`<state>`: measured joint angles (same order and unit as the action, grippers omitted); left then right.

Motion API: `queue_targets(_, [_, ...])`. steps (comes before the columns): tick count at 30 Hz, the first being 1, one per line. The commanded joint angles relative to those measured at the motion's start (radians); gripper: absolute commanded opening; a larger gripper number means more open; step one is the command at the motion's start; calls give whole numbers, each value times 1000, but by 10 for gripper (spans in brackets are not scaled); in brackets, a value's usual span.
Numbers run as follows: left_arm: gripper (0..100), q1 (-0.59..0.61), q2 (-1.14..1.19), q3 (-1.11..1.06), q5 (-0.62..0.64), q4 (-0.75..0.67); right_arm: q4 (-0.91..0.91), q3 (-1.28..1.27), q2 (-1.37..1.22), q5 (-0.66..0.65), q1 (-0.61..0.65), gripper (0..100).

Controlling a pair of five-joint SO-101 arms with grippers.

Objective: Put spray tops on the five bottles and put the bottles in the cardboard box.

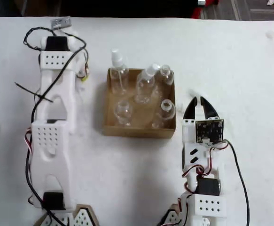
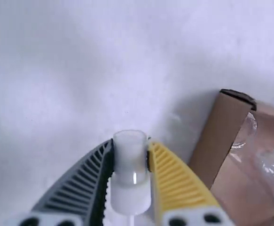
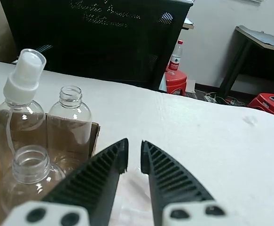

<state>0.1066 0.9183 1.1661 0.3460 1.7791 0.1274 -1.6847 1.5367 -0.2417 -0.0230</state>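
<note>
A cardboard box [image 1: 109, 101] stands mid-table with several clear bottles upright in it. Two wear white spray tops [image 1: 116, 59] [image 1: 149, 71]; three have bare necks [image 1: 123, 109] [image 1: 166, 107] [image 1: 166, 71]. My left gripper [image 2: 129, 143] hovers over the table just left of the box's far corner [image 2: 219, 136], shut on a white spray top [image 2: 129, 174]. My right gripper [image 1: 200, 104] sits just right of the box, open a little with nothing between its fingers. From its wrist I see a topped bottle [image 3: 21, 108] and two bare-necked ones [image 3: 71, 117] [image 3: 31, 176].
The left arm [image 1: 54, 127] stretches along the table's left side with loose cables [image 1: 35, 40]. The right arm's base [image 1: 205, 197] is at the near edge. White tabletop [image 1: 230, 66] lies open beyond and right of the box.
</note>
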Motion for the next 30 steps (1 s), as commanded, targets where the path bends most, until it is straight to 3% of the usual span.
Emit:
queue_targets(1, [20, 12, -128, 23, 37, 12, 4, -11, -7, -12, 10, 39])
queue_targets(18, [20, -19, -1027, -704, 29, 5, 4, -11, -7, -12, 8, 39])
queue_targets(30, [20, -203, -1537, -1011, -49, -101, 5, -11, -7, -12, 8, 39])
